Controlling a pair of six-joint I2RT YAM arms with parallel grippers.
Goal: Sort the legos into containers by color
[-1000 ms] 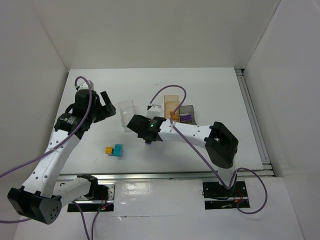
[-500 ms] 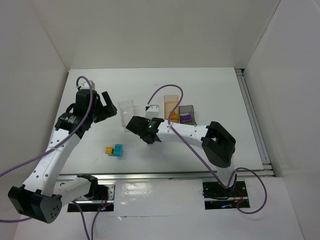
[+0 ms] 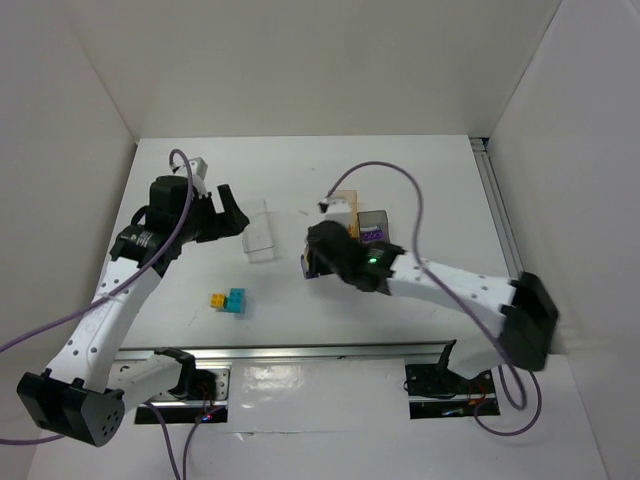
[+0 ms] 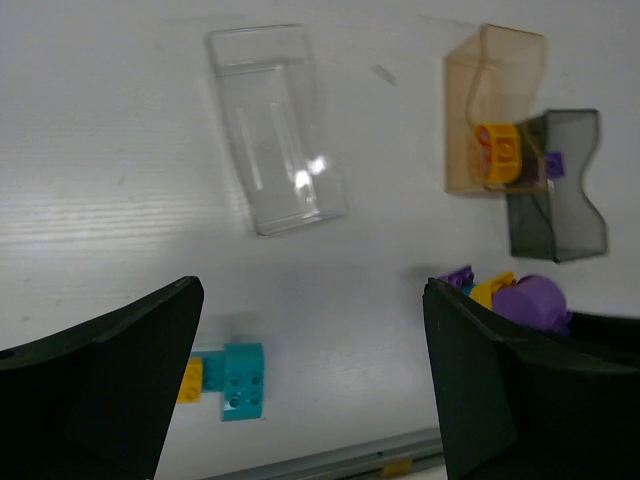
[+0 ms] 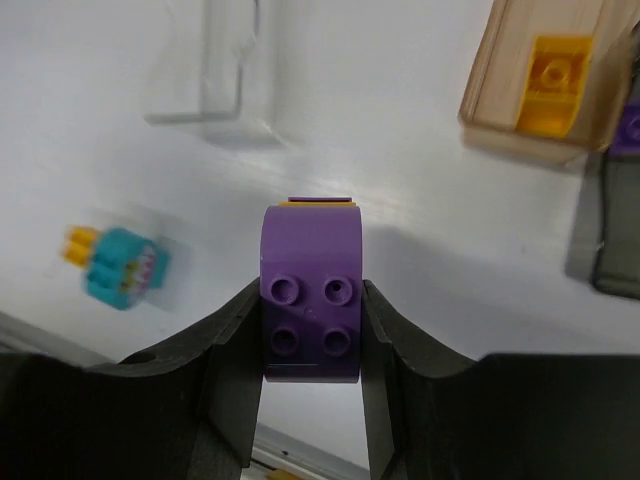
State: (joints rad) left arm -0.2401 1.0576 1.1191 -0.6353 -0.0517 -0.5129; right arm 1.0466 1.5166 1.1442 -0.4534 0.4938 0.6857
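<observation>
My right gripper (image 5: 310, 300) is shut on a purple lego (image 5: 310, 290) with a thin yellow-orange piece (image 5: 318, 201) behind it, held above the table; in the top view the right gripper (image 3: 312, 265) hovers in front of the bins. The clear bin (image 3: 258, 230) is empty. The orange bin (image 4: 495, 110) holds a yellow lego (image 4: 497, 155). The dark grey bin (image 3: 375, 228) holds a purple lego (image 3: 372, 236). A teal and yellow clump (image 3: 230, 300) lies near the front left. My left gripper (image 3: 225, 215) is open and empty, left of the clear bin.
The white table (image 3: 420, 170) has walls at the back and both sides. A metal rail (image 3: 330, 350) runs along the near edge. The three bins sit near the middle; the orange and grey ones touch.
The right arm has swung its elbow out to the right and its gripper has shifted right with the purple lego. The left gripper has moved slightly toward the clear bin.
</observation>
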